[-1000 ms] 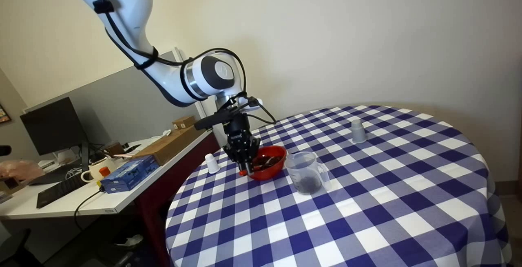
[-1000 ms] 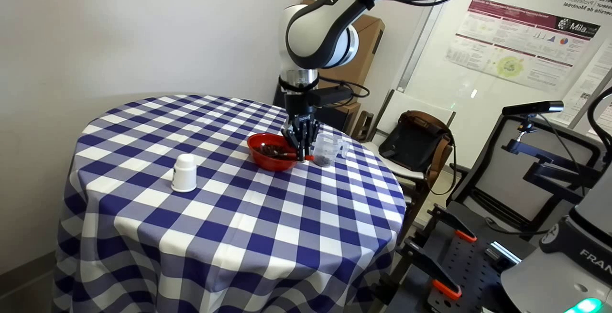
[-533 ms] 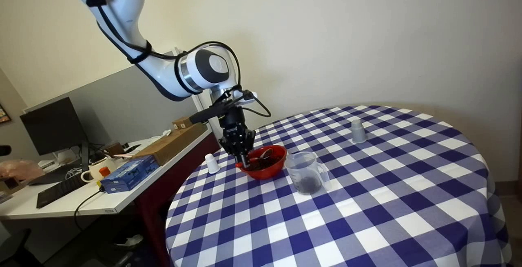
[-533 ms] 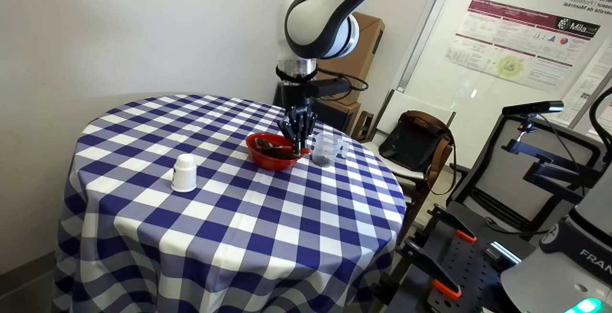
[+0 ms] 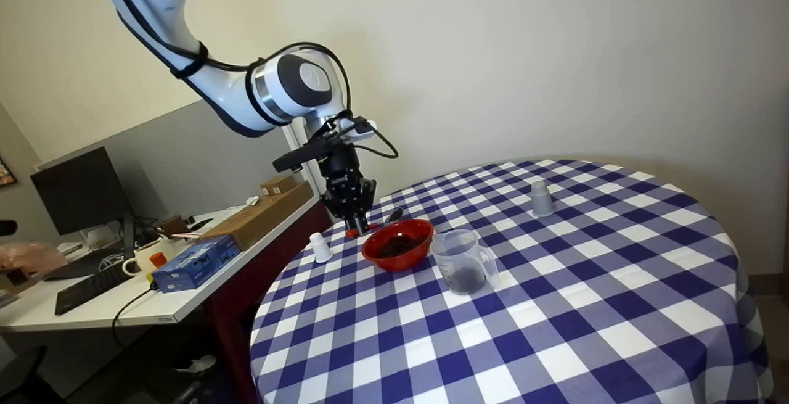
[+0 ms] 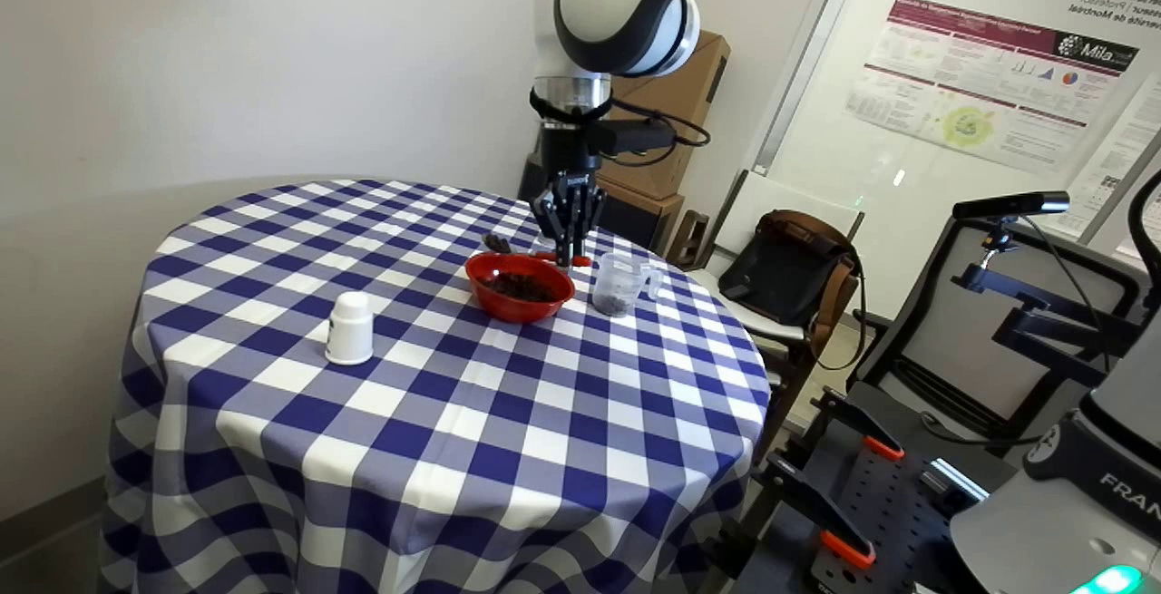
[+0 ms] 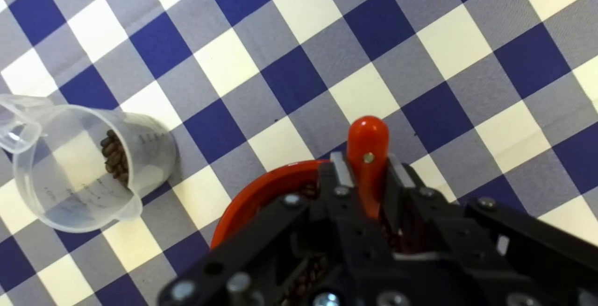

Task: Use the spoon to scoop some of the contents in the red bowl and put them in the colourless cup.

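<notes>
so that the dark load [image 6: 495, 243] won't spill, presumably, the gripper [image 7: 370, 170] pinches the spoon [image 7: 368, 140] by its red end, roughly level above the red bowl [image 6: 517, 309]; colourless cup [image 7: 154, 149] upright beside the bowl.

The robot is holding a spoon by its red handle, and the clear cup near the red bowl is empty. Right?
Not quite: the clear cup isn't empty; the wrist view shows brown beans inside it. The rest holds: the gripper has a spoon by its red handle, and the cup stands near the red bowl.
</notes>
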Robot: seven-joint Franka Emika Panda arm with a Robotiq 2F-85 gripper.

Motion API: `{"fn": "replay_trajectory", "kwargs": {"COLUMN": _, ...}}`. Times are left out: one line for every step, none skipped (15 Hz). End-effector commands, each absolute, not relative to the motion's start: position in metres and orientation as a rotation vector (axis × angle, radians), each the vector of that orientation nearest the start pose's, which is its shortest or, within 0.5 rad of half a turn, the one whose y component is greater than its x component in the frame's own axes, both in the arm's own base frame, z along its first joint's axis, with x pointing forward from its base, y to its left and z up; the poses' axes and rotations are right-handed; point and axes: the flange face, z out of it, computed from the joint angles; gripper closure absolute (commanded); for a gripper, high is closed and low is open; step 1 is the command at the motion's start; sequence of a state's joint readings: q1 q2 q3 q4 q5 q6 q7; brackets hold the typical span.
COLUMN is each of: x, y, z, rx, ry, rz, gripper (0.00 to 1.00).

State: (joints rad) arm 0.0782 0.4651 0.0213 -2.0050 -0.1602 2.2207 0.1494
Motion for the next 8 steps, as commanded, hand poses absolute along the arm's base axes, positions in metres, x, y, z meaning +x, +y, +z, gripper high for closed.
{"fn": "replay_trajectory", "kwargs": {"x": 0.552, "y": 0.048, "z": 0.229, "rx": -3.247, "ry": -0.111, "rz": 0.376, "gripper": 0.95}}
{"fn": "replay_trajectory", "kwargs": {"x": 0.547, "y": 0.046, "z": 0.234, "rx": -3.248, "ry": -0.106, "rz": 0.374, "gripper": 0.95}}
{"fn": "replay_trajectory", "kwargs": {"x": 0.542, "y": 0.043, "z": 0.239, "rx": -3.248, "ry": -0.098, "rz": 0.371, "gripper": 0.95}}
{"fn": "replay_trajectory", "kwargs": {"x": 0.537, "y": 0.04, "z": 0.245, "rx": -3.252, "ry": -0.089, "rz": 0.367, "gripper": 0.95}}
{"fn": "replay_trajectory", "kwargs": {"x": 0.532, "y": 0.036, "z": 0.252, "rx": -3.254, "ry": -0.075, "rz": 0.361, "gripper": 0.95}}
{"fn": "replay_trajectory", "kwargs": {"x": 0.527, "y": 0.032, "z": 0.259, "rx": -3.254, "ry": -0.056, "rz": 0.355, "gripper": 0.95}}
{"fn": "replay_trajectory", "kwargs": {"x": 0.522, "y": 0.027, "z": 0.265, "rx": -3.254, "ry": -0.041, "rz": 0.35, "gripper": 0.95}}
{"fn": "replay_trajectory", "kwargs": {"x": 0.517, "y": 0.022, "z": 0.271, "rx": -3.257, "ry": -0.025, "rz": 0.348, "gripper": 0.95}}
